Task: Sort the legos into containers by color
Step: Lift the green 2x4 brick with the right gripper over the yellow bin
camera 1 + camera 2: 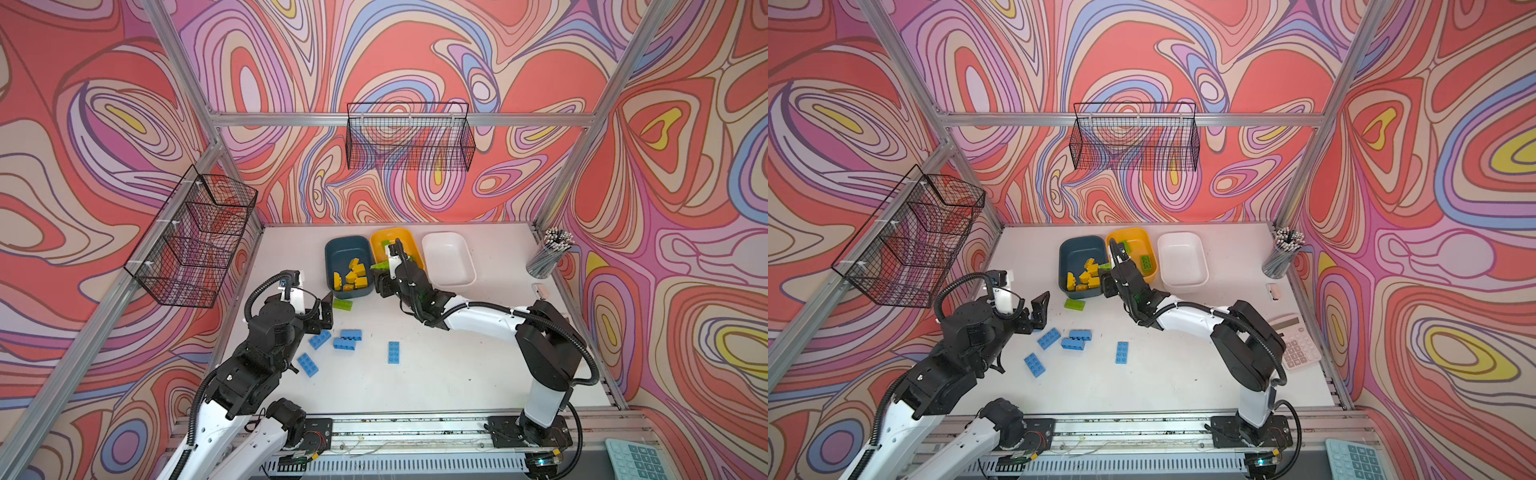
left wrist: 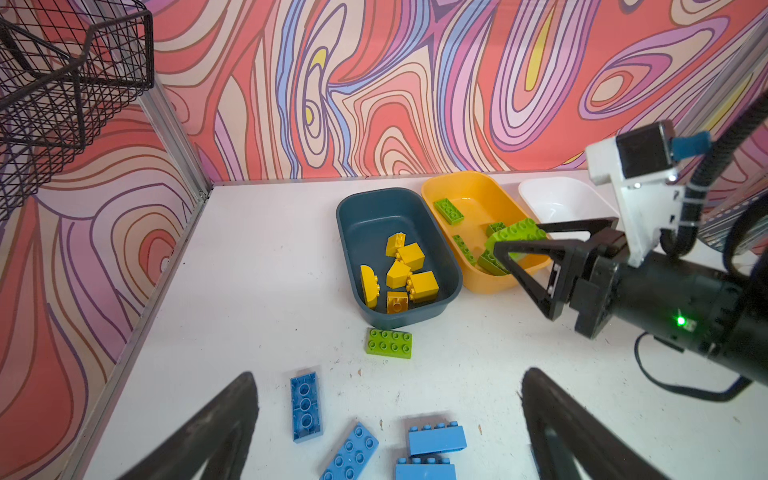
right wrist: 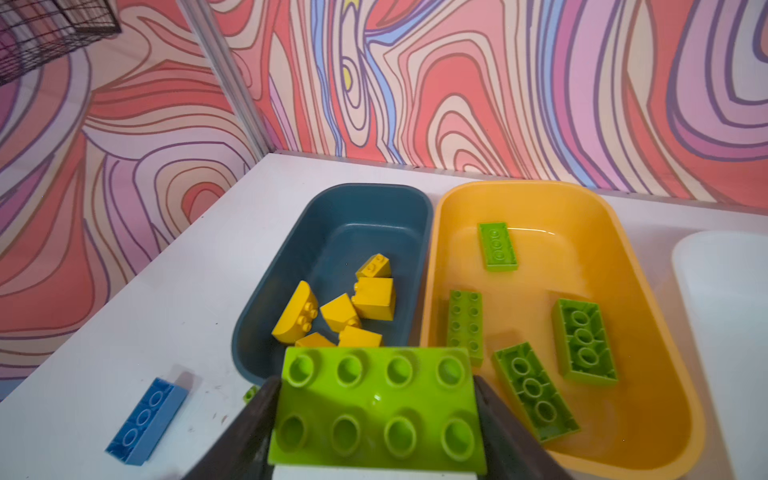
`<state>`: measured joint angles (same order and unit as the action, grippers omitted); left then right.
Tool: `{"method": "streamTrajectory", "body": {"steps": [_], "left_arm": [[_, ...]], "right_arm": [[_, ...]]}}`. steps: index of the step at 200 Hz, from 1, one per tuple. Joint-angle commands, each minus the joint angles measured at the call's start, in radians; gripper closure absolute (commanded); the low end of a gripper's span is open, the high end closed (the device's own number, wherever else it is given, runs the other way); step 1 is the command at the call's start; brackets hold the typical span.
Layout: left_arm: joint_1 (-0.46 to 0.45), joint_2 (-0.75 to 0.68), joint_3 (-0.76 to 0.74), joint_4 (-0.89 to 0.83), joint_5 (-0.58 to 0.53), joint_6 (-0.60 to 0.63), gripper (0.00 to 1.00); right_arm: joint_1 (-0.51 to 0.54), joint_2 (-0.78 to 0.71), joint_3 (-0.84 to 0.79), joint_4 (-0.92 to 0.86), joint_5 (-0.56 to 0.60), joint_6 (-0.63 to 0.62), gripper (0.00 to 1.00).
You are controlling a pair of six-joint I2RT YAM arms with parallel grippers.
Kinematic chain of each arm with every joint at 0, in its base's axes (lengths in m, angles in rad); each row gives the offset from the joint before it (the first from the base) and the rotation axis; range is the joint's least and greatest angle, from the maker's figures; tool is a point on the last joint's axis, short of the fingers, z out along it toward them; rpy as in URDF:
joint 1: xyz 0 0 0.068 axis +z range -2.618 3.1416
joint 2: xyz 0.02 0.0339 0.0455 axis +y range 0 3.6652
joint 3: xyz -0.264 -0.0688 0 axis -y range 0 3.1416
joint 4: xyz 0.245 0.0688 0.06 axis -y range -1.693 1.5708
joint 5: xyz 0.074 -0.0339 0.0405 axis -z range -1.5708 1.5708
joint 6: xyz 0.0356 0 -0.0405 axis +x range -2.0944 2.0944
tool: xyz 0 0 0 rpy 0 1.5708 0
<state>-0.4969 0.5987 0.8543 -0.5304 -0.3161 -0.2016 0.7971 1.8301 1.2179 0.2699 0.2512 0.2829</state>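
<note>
Releasing now, we risk missorting: our right gripper (image 2: 519, 241) clamps a green brick (image 3: 376, 407) where teal tub (image 3: 332, 199) meets yellow-orange tub (image 3: 519, 187); left gripper (image 2: 388, 382) jaws stand apart, empty.

White table (image 1: 457, 374) with a dark blue tub (image 1: 347, 253) toward the back. Touching that tub's right side, a yellow tub (image 1: 380, 241), then a white tub (image 1: 446, 257); far right, a pen cup (image 1: 544, 262). Just in front of the blue tub, a green brick (image 1: 342, 304); farther forward, scattered blue bricks (image 1: 394, 352).
</note>
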Motion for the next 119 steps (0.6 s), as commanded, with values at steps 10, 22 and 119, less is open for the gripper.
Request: {"method": "streamTrajectory", "body": {"steps": [10,22,119], "left_arm": [[0.003,0.007,-0.014,0.013,0.009,0.016,0.02],[0.002,0.011,-0.016,0.013,0.009,0.017,0.02],[0.003,0.048,-0.042,0.043,0.007,0.056,0.02]], "right_arm": [[-0.128,0.086,0.085,-0.051,-0.112,0.031,0.50],[-0.167,0.123,0.117,-0.049,-0.138,0.041,0.49],[-0.200,0.235,0.245,-0.088,-0.177,0.000,0.21]]}}
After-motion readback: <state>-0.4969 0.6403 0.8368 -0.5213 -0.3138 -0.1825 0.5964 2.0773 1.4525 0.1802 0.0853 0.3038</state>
